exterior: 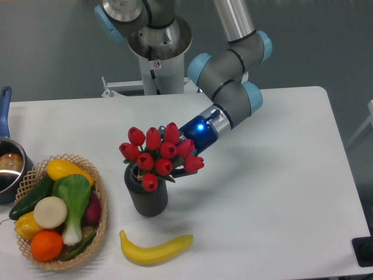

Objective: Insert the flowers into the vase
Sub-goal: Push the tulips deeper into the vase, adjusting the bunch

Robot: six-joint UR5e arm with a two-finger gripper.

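Fixed camera. Vase [147, 198]: dark, ribbed, upright cylinder on white table [280, 175]. Flowers [158, 154]: glossy red closed tulip buds, green leaves, bunched over the vase mouth, stems reaching into it, tilted toward the arm. Gripper [179, 166]: hidden behind the blooms; grip state cannot be told. Nearby: woven wicker basket [100, 201] of vegetables, smooth yellow banana [155, 248].

The bunch of red tulip buds [158, 154] hides the gripper [182, 165] fingers and the flower stems. Far left of it, the blue-handled pot [7, 166] is cut off.
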